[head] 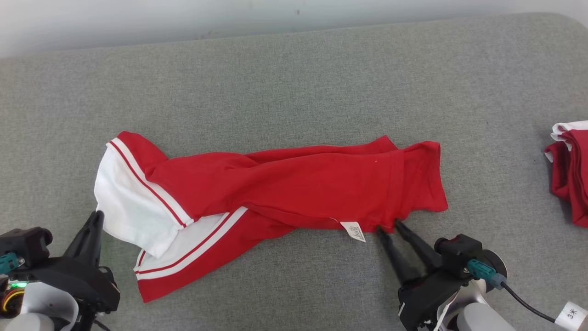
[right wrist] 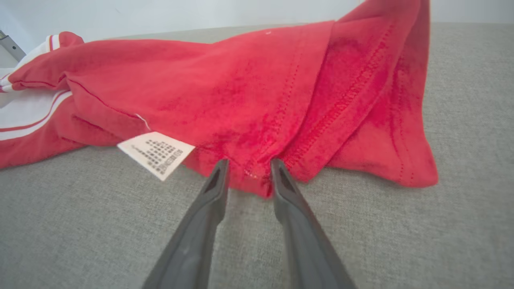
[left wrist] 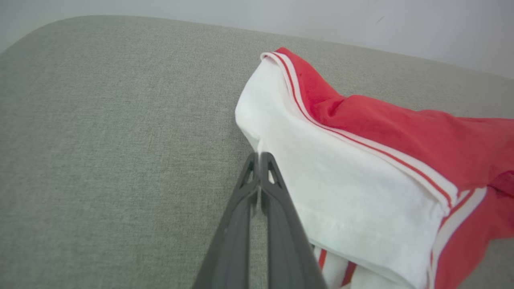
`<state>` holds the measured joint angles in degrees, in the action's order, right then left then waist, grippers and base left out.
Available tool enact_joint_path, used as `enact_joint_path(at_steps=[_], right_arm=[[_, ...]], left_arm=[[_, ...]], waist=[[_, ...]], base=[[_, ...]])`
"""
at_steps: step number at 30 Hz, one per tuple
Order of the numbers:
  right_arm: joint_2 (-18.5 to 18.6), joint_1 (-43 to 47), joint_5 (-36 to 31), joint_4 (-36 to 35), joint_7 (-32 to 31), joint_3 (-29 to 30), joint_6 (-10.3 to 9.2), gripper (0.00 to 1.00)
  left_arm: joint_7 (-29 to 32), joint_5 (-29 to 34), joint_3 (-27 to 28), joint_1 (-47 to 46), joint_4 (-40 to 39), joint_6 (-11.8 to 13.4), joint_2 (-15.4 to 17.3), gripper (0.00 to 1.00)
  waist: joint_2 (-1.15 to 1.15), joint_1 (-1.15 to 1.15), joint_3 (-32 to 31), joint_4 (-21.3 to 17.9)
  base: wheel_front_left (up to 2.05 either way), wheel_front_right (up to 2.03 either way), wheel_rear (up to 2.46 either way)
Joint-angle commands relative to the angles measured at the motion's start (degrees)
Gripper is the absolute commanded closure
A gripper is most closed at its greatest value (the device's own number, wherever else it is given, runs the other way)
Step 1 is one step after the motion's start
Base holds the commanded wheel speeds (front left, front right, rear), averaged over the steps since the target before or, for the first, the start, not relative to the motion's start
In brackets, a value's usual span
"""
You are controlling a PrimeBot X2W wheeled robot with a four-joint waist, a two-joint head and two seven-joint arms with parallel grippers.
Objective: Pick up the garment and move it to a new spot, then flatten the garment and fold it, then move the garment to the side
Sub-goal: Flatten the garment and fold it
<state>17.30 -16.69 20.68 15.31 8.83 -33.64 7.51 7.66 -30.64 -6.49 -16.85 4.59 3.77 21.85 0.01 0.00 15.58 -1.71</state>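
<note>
- Grey padded surface (head: 294, 69) under everything, pale wall along 12 o'clock edge of head view.
- Red garment (head: 294, 184) dead centre, lying long from 9 to 3 o'clock, rumpled, twisted along its length, not flat.
- White sleeve (head: 128, 202) with red piping at garment's 9 o'clock end; red-and-white striped part spilling out below it toward 7 o'clock.
- Stitched red hem at garment's 3 o'clock end, doubled over itself, resting on the padding.
- Second red-and-white pile (head: 572, 170) at 3 o'clock edge of head view, well apart from the garment, cut off by the frame.
- Right gripper (head: 389, 226) at 5 o'clock, pointing toward 11 o'clock into garment's near edge.
- Fingers (right wrist: 213, 192) apart, tips set either side of a small bunched fold of red hem; touching cloth, not clamped on it.
- Left gripper (head: 98, 214) at 8 o'clock, tip right at the white sleeve's outer edge.
- Fingers (left wrist: 239, 212) pressed together along the tips; cannot tell whether any white cloth is nipped between them.
- Black cable (head: 523, 301) off the right wrist toward 4 o'clock, ending at white tag (head: 572, 315).
- White care label (head: 353, 230) sticking out of garment's 6 o'clock edge, just beside right gripper, on its 9 o'clock side.
</note>
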Motion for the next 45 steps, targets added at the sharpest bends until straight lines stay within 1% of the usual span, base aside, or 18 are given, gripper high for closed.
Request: enact_joint_path(at_steps=[1, 7, 12, 14, 17, 18, 21, 26, 32, 38, 43, 45], right_arm=[[0.27, -0.49, 0.3, 0.0, 0.45, -0.31, -0.04, 1.0], [0.93, -0.17, 0.4, -4.17, 2.28, 1.09, -0.04, 1.0], [1.73, -1.07, -1.0, -11.43, 3.46, 5.81, -0.04, 1.0], [1.89, -1.69, -1.75, -14.13, 3.04, 7.97, -0.04, 1.0], [2.35, -3.02, -2.91, -17.61, 2.33, 10.95, -0.04, 1.0], [2.67, -4.21, -3.44, -19.43, 1.76, 12.62, -0.04, 1.0], [2.91, -5.71, -3.96, -21.02, 1.3, 13.94, -0.04, 1.0], [3.51, -9.61, -4.25, -24.6, 0.21, 17.06, -0.04, 1.0], [3.98, -13.84, -4.65, -28.89, -1.41, 19.47, -0.04, 1.0], [4.61, -17.29, -4.93, -32.36, -2.79, 20.94, -0.04, 1.0], [5.03, -20.17, -3.7, -33.24, -3.84, 20.73, -0.04, 1.0], [5.29, -22.3, -2.57, -31.9, -3.66, 20.17, -0.04, 1.0]], left_arm=[[-0.42, -0.22, -0.04, -0.43, 0.2, 0.02, 0.12, 1.0], [-2.46, -0.48, 0.97, -0.6, -1.71, 0.58, -0.05, 1.0], [-4.26, 0.33, 2.22, -1.32, -7.68, 2.02, -0.01, 1.0], [-4.47, 1.23, 2.63, -1.76, -9.99, 3.2, 0.27, 1.0], [-5.22, 1.02, 3.18, -3.38, -13.81, 4.36, -0.76, 1.0], [-5.77, 1.08, 3.35, -4.63, -16.17, 4.94, -1.29, 1.0], [-6.35, 1.63, 3.28, -6.16, -18.17, 5.37, -1.57, 1.0], [-8.12, 3.86, 2.82, -11.23, -23.31, 6.29, -2.1, 1.0], [-8.76, 6.23, 0.69, -18.65, -28.87, 5.52, -1.8, 1.0], [-6.79, 8.62, -2.18, -25.9, -32.24, 4.75, -1.34, 1.0], [-4.75, 8.97, -4.11, -30.35, -31.34, 4.19, -1.73, 1.0], [-4.19, 8.48, -4.67, -32.11, -29.36, 3.86, -2.07, 1.0]], waist=[[-0.01, 0.0, -0.03, 0.0], [-0.01, 0.0, -0.8, -0.3], [-0.01, 0.0, -1.96, -0.4], [-0.01, 0.0, -2.53, -0.3], [-0.01, 0.0, -3.23, -0.06], [-0.01, 0.0, -3.6, 0.17], [-0.01, 0.0, -3.97, 0.35], [-0.01, 0.0, -4.93, 0.87], [-0.01, 0.0, -5.92, 1.11], [-0.01, 0.0, -5.96, 1.14], [-0.01, 0.0, -5.14, 0.78], [-0.01, 0.0, -4.5, 0.49]], base=[[0.0, 0.0, 0.0], [0.0, 0.0, 0.0], [0.0, 0.0, 0.0], [0.0, 0.0, 0.0], [0.0, 0.0, 0.0], [0.0, 0.0, 0.0], [0.0, 0.0, 0.0], [0.0, 0.0, 0.0], [0.0, 0.0, 0.0], [0.0, 0.0, 0.0], [0.0, 0.0, 0.0], [0.0, 0.0, 0.0]])
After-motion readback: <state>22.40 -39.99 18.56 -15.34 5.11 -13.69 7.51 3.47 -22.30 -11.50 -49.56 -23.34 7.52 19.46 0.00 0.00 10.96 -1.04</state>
